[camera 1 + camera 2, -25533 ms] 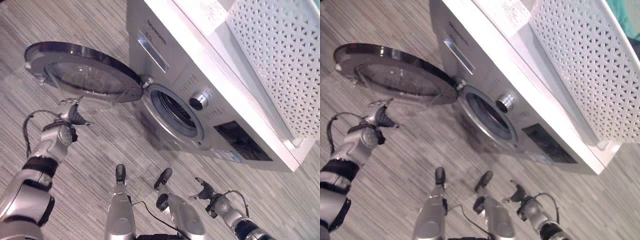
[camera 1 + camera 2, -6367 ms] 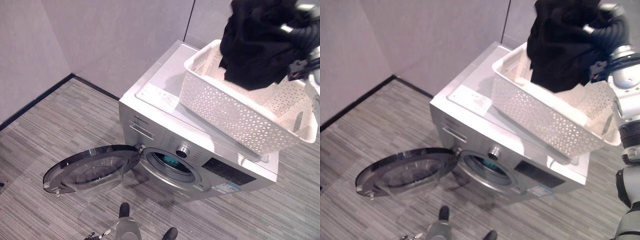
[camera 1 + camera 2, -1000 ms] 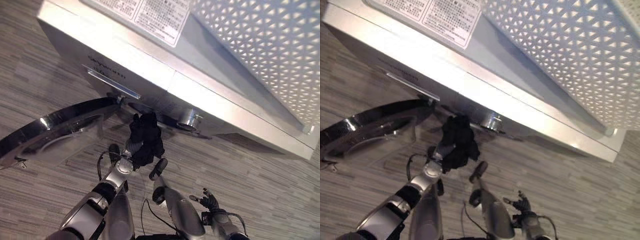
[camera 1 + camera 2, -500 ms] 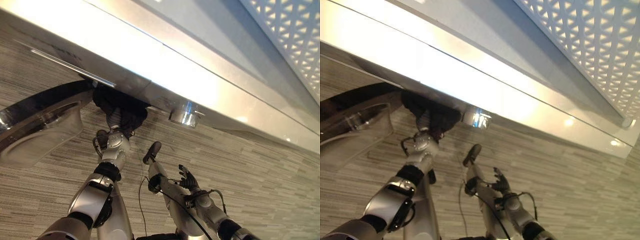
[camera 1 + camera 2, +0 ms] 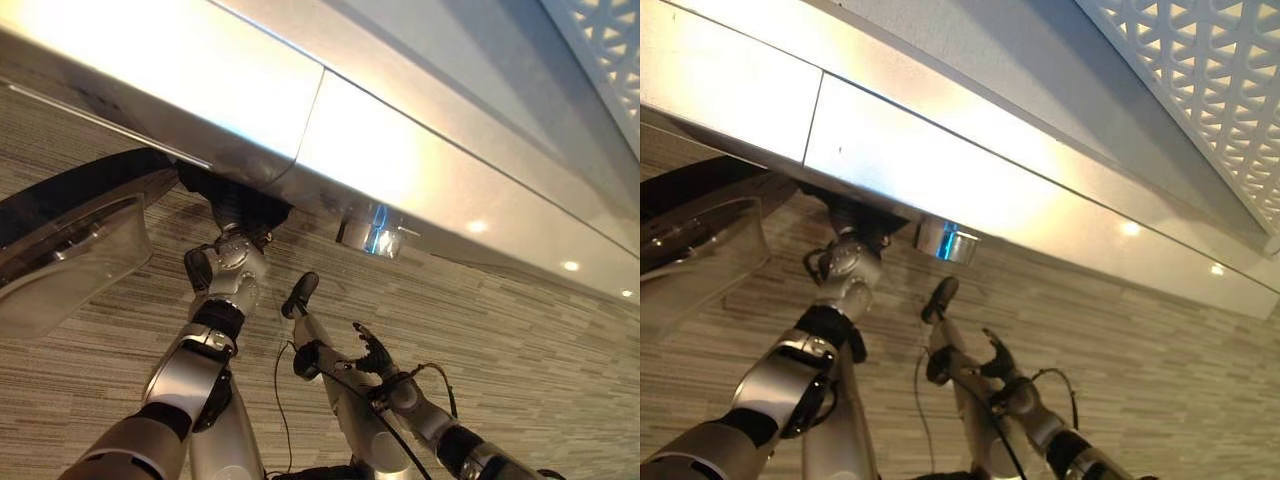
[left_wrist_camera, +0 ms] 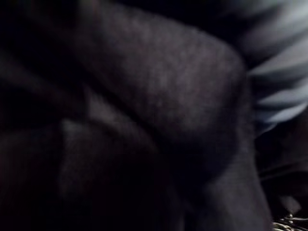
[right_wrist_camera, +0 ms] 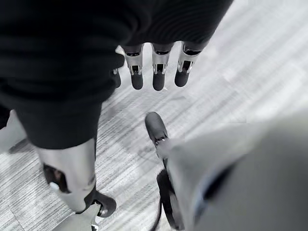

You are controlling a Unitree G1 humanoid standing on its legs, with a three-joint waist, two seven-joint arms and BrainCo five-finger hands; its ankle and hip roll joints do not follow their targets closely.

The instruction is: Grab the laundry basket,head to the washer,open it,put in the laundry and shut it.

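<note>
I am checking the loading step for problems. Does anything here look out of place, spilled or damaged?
Nothing stands out. The left robot hand reaches under the washer's front edge with the dark garment, beside the open door. The right robot hand hangs free over the floor. No laundry lies on the floor.

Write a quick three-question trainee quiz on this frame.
1. True or false: the washer door is shut.
2. The right hand is: A) open, holding nothing; B) curled into a fist; C) gripping the washer door.
3. Fill in: the basket sits on top of the ____.
Key: 1 false; 2 A; 3 washer.
</note>
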